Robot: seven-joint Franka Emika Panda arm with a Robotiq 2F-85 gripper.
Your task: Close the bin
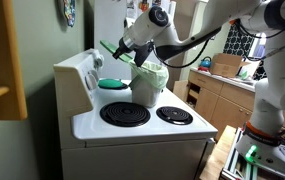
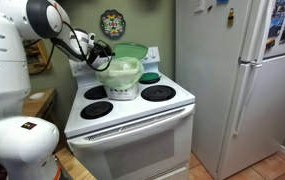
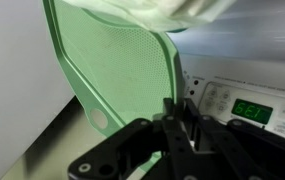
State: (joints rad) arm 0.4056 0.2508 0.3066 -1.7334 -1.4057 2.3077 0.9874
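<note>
The whitish translucent bin [image 1: 149, 84] stands on the white stove top between the burners and also shows in an exterior view [image 2: 120, 80]. Its thin light-green lid [image 1: 118, 52] is flipped up, tilted over the bin's rim [image 2: 131, 52]. My gripper [image 1: 125, 47] is at the raised lid's edge, above the bin [image 2: 103, 56]. In the wrist view the green lid [image 3: 112, 60] fills the upper left, and my black fingers [image 3: 178, 118] are closed on its lower edge. I hold the lid between them.
A flat round teal dish [image 1: 112, 84] lies on the stove behind the bin [image 2: 149, 77]. Black coil burners [image 1: 125, 114] lie in front. The stove's control panel with a green display [image 3: 250, 106] is behind. A white fridge [image 2: 232, 80] stands beside the stove.
</note>
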